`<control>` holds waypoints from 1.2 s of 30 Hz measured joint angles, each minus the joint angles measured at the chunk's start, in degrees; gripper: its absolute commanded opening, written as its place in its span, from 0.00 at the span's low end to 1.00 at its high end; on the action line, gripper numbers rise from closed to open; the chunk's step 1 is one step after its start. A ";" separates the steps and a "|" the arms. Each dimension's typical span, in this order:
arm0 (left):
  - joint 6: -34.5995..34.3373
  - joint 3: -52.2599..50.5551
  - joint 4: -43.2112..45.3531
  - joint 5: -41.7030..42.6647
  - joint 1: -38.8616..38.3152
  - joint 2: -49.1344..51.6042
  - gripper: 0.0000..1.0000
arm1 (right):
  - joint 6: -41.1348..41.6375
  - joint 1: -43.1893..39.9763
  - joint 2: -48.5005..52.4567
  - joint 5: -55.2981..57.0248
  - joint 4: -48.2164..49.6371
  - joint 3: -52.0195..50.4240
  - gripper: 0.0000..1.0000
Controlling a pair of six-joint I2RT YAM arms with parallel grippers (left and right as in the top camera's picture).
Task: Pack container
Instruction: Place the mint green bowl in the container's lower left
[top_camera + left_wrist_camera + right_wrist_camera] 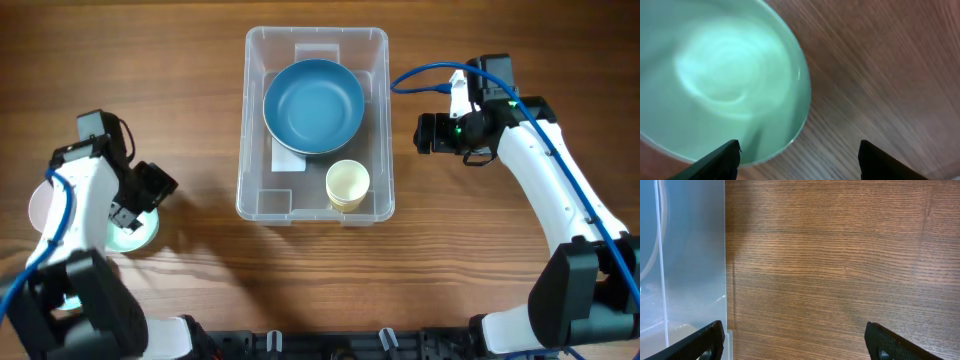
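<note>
The clear plastic container (243,130) sits at the table's middle back. Inside it lie a blue bowl (313,105) and a cream cup (348,184). A mint green bowl (135,232) rests on the table at the left, and fills the left half of the left wrist view (720,75). My left gripper (150,195) is open just above the green bowl's rim (799,160), empty. My right gripper (430,133) is open and empty to the right of the container, whose wall (690,255) shows in the right wrist view.
A pale pink plate or bowl (40,205) shows partly under the left arm at the left edge. Bare wood tabletop (300,280) lies in front of the container and between it and each arm.
</note>
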 measured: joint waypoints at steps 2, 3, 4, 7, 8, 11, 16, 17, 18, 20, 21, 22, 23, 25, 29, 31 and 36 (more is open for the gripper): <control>0.02 0.00 3.13 0.39 0.00 4.39 0.73 | 0.00 0.00 0.00 0.00 -0.44 0.00 0.91; 0.00 0.00 3.91 0.39 0.00 5.79 0.70 | 0.00 0.00 0.00 0.00 -0.55 0.00 0.91; 0.02 0.00 4.46 0.31 0.00 6.60 0.64 | 0.00 0.00 0.00 0.00 -0.57 0.00 0.91; 0.59 0.00 5.62 -1.68 0.00 7.87 0.25 | 0.00 0.00 0.00 0.02 -0.57 0.00 0.91; 0.63 0.00 5.64 -2.12 0.00 7.87 0.19 | 0.00 0.00 0.00 0.00 -0.57 0.00 0.91; 0.70 0.00 5.66 -2.95 0.00 7.87 0.04 | 0.00 0.00 0.00 0.02 -0.57 0.00 0.91; 0.83 0.02 5.40 -3.98 0.00 7.85 0.04 | 0.00 0.00 0.00 0.02 -0.59 0.00 0.91; 0.83 0.02 5.40 -3.98 0.00 7.85 0.04 | 0.00 0.00 0.00 0.02 -0.59 0.00 0.91; 0.87 0.15 5.01 -3.91 -0.02 7.85 0.04 | 0.00 0.00 0.00 0.00 -0.59 0.00 0.91; 1.29 1.55 2.32 -3.08 -0.42 7.76 0.04 | 0.00 0.00 0.00 0.00 -0.59 0.00 0.91; 1.38 3.78 -1.09 -1.95 -1.55 7.41 0.04 | 0.00 0.00 0.00 0.00 -0.63 0.00 0.91; 1.62 5.97 -3.34 -1.22 -2.84 6.67 0.04 | 0.00 0.00 0.00 0.02 -0.61 0.00 0.91; 2.03 8.55 -6.05 -0.94 -4.15 5.81 0.04 | 0.00 0.00 0.00 0.02 -0.74 0.00 0.91; 2.58 23.82 -15.39 -0.42 -11.58 0.98 0.04 | 0.00 0.00 0.00 0.02 -0.81 -0.02 0.91; 3.45 42.53 -19.17 0.61 -32.28 -4.85 0.04 | 0.00 0.00 0.00 0.02 -0.76 -0.02 0.91; 3.32 42.66 -19.56 0.46 -39.04 -3.48 0.04 | 0.00 0.00 0.00 0.04 -0.76 -0.02 0.91; 3.19 42.42 -19.80 0.92 -50.21 8.87 0.04 | 0.00 0.00 0.00 0.04 -0.79 -0.02 0.91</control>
